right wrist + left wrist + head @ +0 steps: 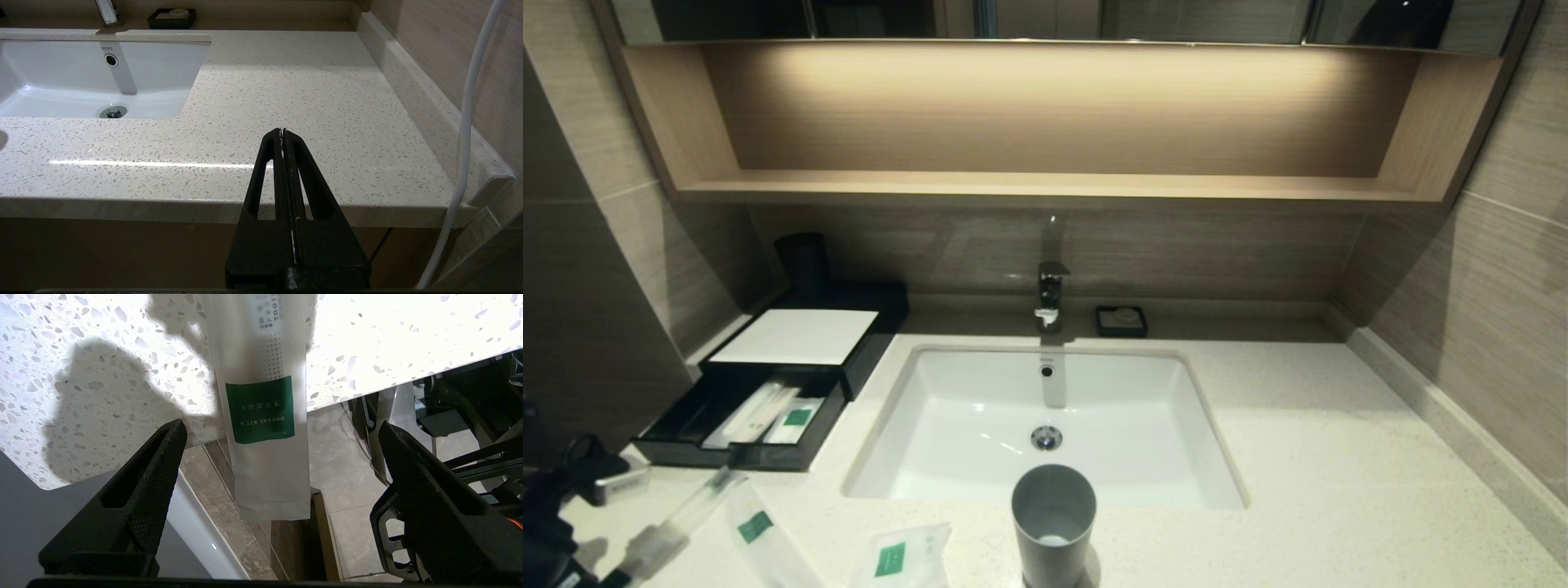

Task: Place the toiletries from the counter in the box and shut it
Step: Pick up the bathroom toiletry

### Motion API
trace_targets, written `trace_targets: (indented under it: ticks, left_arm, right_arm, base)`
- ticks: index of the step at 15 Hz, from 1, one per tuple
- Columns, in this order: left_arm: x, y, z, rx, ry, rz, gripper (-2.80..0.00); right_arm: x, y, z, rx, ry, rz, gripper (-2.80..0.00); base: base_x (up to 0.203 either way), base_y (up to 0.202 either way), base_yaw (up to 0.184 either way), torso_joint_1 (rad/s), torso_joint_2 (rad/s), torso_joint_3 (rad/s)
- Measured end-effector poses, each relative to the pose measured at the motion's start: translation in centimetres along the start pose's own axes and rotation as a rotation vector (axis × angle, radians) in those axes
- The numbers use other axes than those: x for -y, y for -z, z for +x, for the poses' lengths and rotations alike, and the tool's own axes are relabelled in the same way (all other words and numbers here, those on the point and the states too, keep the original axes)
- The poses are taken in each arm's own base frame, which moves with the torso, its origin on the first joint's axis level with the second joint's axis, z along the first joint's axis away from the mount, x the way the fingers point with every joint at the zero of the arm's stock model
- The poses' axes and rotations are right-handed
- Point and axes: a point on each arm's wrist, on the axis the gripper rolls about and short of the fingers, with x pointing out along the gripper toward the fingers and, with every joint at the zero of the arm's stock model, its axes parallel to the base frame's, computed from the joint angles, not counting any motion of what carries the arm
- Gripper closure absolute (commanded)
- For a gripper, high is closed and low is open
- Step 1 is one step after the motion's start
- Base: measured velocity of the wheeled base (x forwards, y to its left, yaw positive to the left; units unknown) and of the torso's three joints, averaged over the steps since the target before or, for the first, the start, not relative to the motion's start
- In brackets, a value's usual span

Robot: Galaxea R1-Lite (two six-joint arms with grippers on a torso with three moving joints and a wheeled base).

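The left gripper (pixel 282 437) stands wide open at the counter's (pixel 102 384) front edge, its fingers (pixel 163 457) either side of the narrow packet (pixel 265 416) without touching it; the packet's end overhangs the edge. In the head view a long thin packet (pixel 682 514) lies at 10 o'clock of the squarish packet (pixel 898 559). The box (pixel 792 335) sits at 11 o'clock, drawer (pixel 739 420) pulled out with packets inside. The right gripper (pixel 283 134) is closed, parked at the counter's front.

counter (pixel 1298 457) — box (pixel 800 336) | three packets (pixel 894 559) | cup (pixel 1054 523) | soap dish (pixel 1121 321)
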Motion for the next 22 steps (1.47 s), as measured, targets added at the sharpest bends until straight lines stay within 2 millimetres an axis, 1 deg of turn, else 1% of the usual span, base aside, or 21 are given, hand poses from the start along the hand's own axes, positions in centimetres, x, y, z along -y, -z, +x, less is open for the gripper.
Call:
trace_targets:
  ticks: [10, 19, 20, 22]
  left_arm:
    - [-0.10, -0.01, 0.52, 0.008, -0.015, 0.002, -2.80]
    - [-0.13, -0.02, 0.58, 0.009, -0.016, 0.001, -2.80]
    - [-0.14, -0.03, 0.57, 0.009, -0.016, 0.000, 0.00]
    - [-0.15, -0.04, 0.55, 0.010, -0.017, -0.001, 0.00]
  right_arm:
    - [0.00, 0.00, 0.00, 0.000, 0.000, 0.000, 0.00]
    - [0.00, 0.00, 0.00, 0.000, 0.000, 0.000, 0.00]
    - [0.00, 0.00, 0.00, 0.000, 0.000, 0.000, 0.00]
    - [0.00, 0.00, 0.00, 0.000, 0.000, 0.000, 0.00]
  base:
    - [0.000, 0.000, 0.000, 0.000, 0.00, 0.000]
    - [0.000, 0.000, 0.000, 0.000, 0.00, 0.000]
    - [0.000, 0.000, 0.000, 0.000, 0.00, 0.000]
    - [0.000, 0.000, 0.000, 0.000, 0.00, 0.000]
